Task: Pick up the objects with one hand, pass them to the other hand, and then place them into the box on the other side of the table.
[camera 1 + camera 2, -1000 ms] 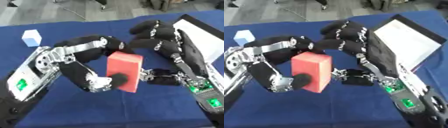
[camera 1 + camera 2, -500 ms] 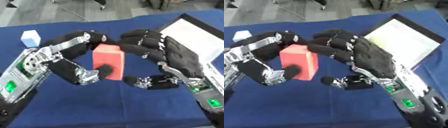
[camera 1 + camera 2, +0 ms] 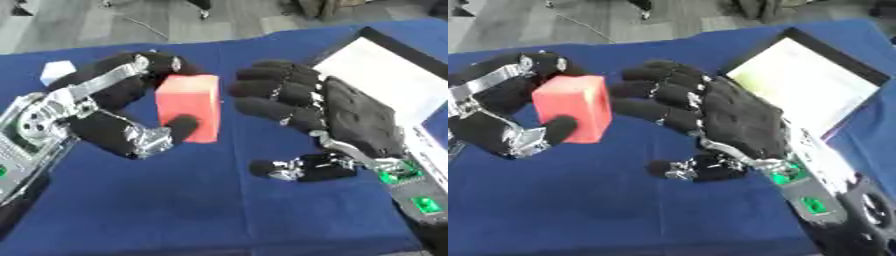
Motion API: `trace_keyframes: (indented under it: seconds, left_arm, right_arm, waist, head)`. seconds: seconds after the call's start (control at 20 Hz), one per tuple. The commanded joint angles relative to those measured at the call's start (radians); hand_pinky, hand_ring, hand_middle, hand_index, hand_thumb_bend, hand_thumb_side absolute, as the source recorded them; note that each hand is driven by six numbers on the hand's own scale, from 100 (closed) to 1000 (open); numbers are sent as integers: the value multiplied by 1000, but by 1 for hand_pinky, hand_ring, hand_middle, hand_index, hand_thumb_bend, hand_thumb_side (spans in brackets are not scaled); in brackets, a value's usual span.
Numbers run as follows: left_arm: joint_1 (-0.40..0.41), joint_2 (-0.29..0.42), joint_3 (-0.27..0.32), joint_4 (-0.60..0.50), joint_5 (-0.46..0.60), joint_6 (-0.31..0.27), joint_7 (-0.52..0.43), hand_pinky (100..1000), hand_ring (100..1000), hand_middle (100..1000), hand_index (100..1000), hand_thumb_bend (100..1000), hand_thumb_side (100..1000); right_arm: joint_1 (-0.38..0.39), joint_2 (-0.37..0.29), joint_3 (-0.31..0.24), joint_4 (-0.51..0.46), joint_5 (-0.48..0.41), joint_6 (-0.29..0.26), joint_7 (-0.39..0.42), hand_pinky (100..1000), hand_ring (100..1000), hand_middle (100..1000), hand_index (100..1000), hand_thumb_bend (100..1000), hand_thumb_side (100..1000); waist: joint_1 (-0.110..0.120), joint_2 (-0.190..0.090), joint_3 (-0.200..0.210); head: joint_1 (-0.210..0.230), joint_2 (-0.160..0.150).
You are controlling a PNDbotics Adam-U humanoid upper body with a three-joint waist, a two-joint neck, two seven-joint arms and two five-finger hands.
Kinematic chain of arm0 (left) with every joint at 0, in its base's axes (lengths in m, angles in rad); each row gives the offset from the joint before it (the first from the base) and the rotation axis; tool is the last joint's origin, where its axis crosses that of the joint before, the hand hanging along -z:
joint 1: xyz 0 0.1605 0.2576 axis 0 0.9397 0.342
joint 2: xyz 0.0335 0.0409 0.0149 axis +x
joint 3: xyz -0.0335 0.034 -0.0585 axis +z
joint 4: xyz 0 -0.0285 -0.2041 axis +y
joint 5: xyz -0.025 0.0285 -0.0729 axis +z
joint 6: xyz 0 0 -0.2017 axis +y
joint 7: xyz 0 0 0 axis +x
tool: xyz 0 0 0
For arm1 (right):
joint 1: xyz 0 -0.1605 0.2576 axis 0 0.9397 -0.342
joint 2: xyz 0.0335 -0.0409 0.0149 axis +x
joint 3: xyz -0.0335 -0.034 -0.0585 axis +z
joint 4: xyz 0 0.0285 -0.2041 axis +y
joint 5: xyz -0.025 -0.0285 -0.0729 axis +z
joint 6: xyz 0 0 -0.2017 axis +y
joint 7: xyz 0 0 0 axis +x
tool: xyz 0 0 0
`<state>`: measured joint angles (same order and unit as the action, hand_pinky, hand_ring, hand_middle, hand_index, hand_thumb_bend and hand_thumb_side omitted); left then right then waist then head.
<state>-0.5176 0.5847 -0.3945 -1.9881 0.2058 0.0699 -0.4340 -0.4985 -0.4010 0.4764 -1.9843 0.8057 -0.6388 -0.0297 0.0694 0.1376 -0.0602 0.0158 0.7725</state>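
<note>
In the left eye view, my left hand (image 3: 105, 117) has the red block (image 3: 188, 114) pinched upright, thumb on its near face and fingers curled over the top and far side, lifted above the blue surface (image 3: 219, 210). My right hand (image 3: 337, 125) hangs just beside the block, fingers spread and reaching toward it, thumb low and apart; it holds nothing. A small white cube (image 3: 55, 71) sits far left on the cloth. I judge this to be the handover, and to do it well I should keep the block level and leave its right-hand face bare for the incoming fingers.

In the left eye view, the gap between my right fingertips (image 3: 627, 90) and the block's side shows plainly; no contact yet. The open box (image 3: 811, 82) lies behind my right hand, at the right edge. My right thumb should come up under the lower front while the fingers close over the top. Only once both are seated should my left thumb let go, or the block may tip out between us.
</note>
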Motion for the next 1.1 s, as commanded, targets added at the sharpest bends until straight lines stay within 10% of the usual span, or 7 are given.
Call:
trace_keyframes:
  seconds: [0.05,1.1]
  left_arm:
    - [-28,-4,-11,-9,0,9,-9,741,484,451,558,100,391]
    - [-106,-86,-58,-12,32,44,-11,739,482,447,551,100,404]
  right_arm:
    - [-24,-8,1,-16,-11,-8,-19,955,972,936,995,534,100]
    - [-59,-16,47,-16,28,42,-81,973,938,879,1000,435,100]
  waist:
    - [-6,-17,2]
    - [-10,-15,13]
  head:
    - [-2,-3]
    - [-21,-3]
